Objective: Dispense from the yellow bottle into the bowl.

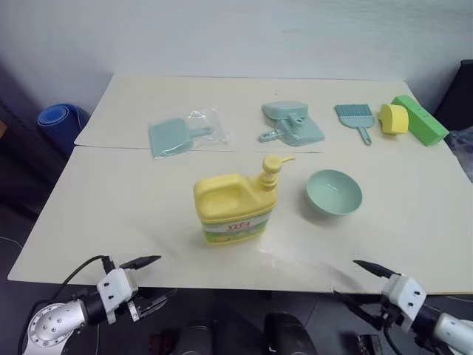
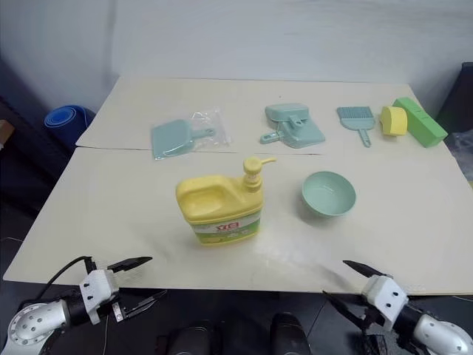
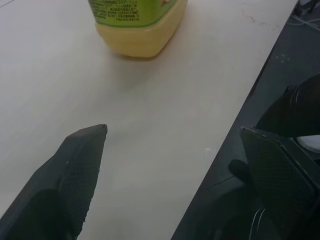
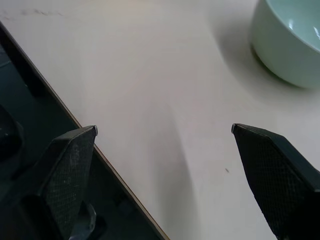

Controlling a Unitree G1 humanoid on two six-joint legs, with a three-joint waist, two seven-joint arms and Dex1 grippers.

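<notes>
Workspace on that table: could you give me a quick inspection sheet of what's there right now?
Surface: two pale tables pushed together.
Job's things: yellow bottle upright, pump spout towards the bowl; the two stand apart.
Clutter: bagged dustpan, dustpan set, brush, yellow sponge, green block, all at the far side.
Grippers: left gripper and right gripper at the near edge, fingers open, holding nothing.
Cables: black cable by the left arm.
Surroundings: white wall; blue roll on the floor.
</notes>
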